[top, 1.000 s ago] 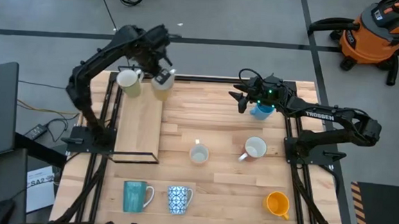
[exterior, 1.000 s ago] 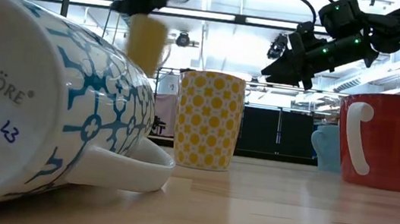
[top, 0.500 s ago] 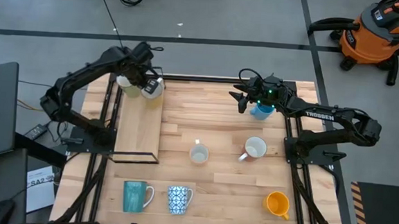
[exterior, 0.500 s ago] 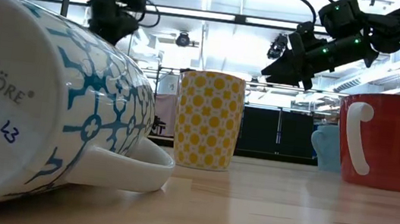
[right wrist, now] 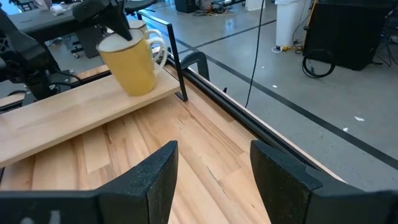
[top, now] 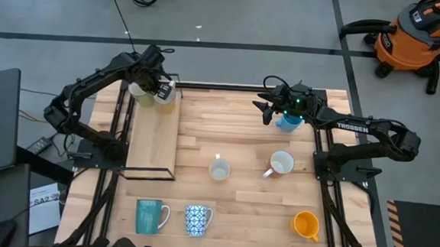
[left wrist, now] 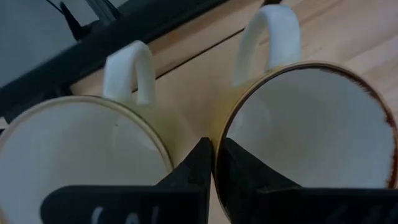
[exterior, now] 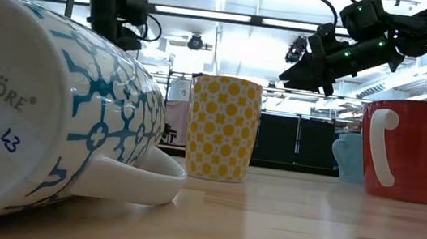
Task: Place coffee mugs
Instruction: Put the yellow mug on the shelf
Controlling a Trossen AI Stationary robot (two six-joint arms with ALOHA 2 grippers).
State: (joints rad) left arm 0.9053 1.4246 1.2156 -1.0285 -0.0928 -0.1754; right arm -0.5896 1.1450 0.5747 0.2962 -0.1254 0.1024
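Note:
My left gripper is at the far left corner, shut on the pale yellow mug, which stands beside a pale green mug on the raised wooden board. In the left wrist view both mugs show from above, pale yellow and pale green. My right gripper hovers open at the far right, beside and above the light blue mug. On the table stand a white mug, a red one, a teal one, a blue-and-white one and an orange one. My left gripper pinches the pale yellow mug's rim wall on the side facing the pale green mug, one finger inside the cup and one outside. It comes from above, pointing down. The mug leans slightly, its base at the board's top.
The board's black frame rail runs along the table's left side. Open tabletop lies in the middle, between the board and the light blue mug. In the low view the blue-and-white mug lies close to the camera and hides the left side.
My left gripper has carried the pale yellow mug down and toward the table's left edge, bringing it close beside the pale green mug on the board. The right arm has kept still.

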